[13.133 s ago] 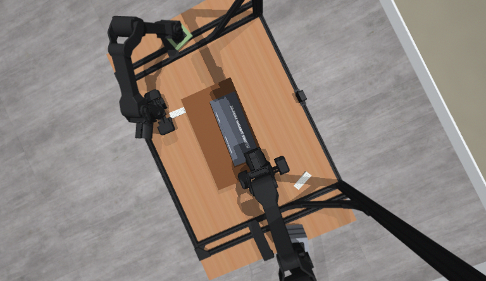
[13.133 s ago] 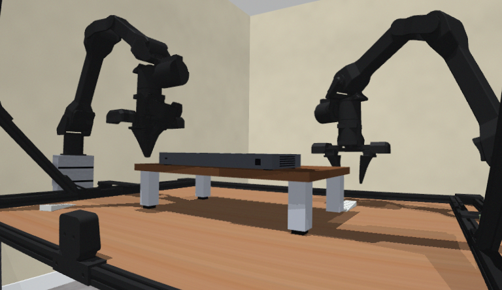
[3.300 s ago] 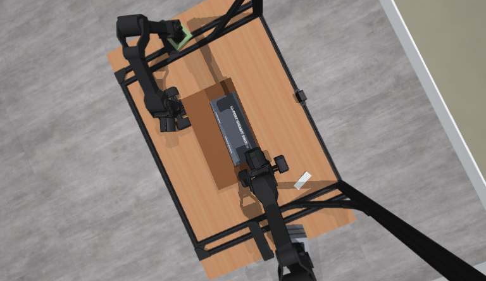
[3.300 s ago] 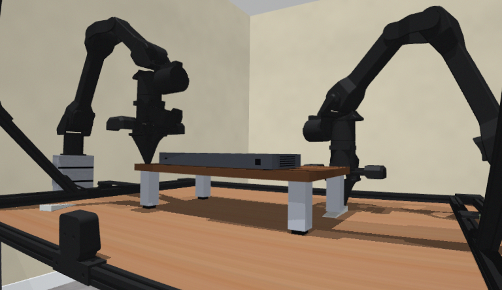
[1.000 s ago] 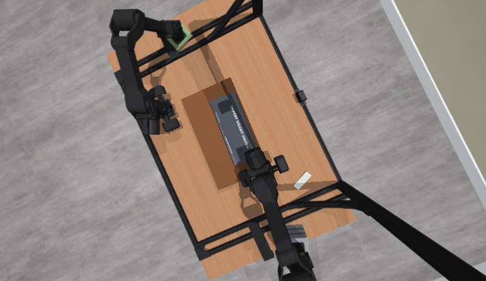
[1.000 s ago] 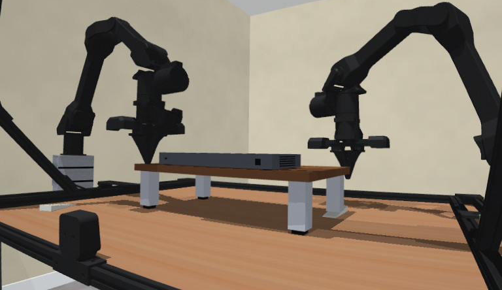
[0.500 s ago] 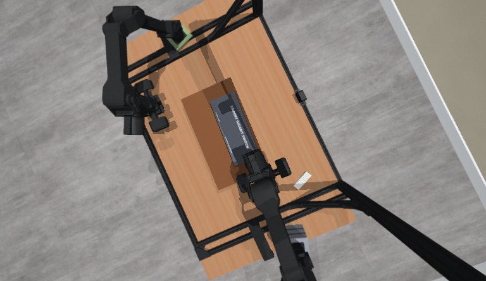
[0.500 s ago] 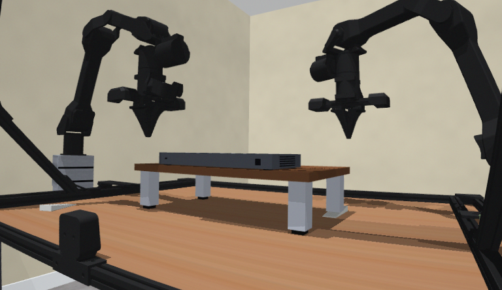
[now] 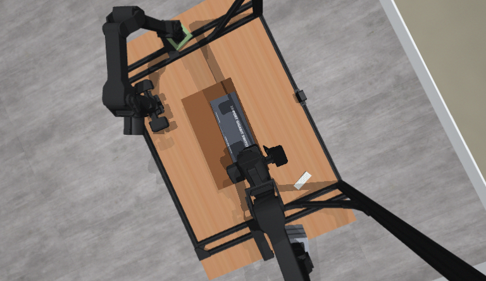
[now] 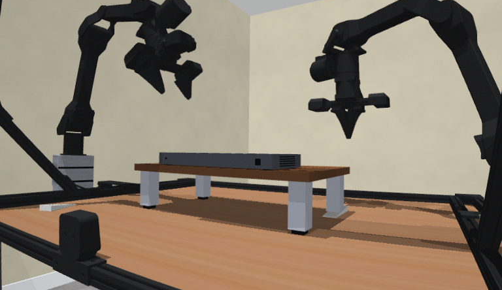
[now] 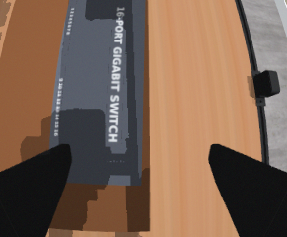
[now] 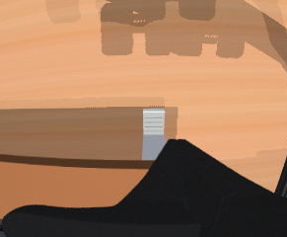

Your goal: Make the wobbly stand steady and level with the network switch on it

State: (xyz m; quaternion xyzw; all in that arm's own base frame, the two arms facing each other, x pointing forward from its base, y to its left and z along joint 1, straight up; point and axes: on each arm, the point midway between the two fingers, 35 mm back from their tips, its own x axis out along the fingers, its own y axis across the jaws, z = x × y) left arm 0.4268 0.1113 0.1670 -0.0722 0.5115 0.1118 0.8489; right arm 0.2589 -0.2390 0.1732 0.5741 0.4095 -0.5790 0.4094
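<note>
The wooden stand (image 10: 240, 171) with white legs sits mid-table and carries the grey network switch (image 10: 229, 160), which also shows in the left wrist view (image 11: 104, 86). A white wedge (image 10: 334, 212) lies at the foot of the stand's far right leg and also shows in the right wrist view (image 12: 154, 133). A second wedge (image 10: 55, 207) lies loose on the table by the left arm's base. My left gripper (image 10: 174, 95) is open and empty, high above the stand's left end. My right gripper (image 10: 348, 135) is shut and empty, well above the table behind the stand's right end.
A black frame rail runs round the table, with a small black camera block (image 10: 79, 235) on its near side. A green pad (image 9: 179, 38) sits by the right arm's base. The left arm's grey base (image 10: 72, 171) stands behind the loose wedge.
</note>
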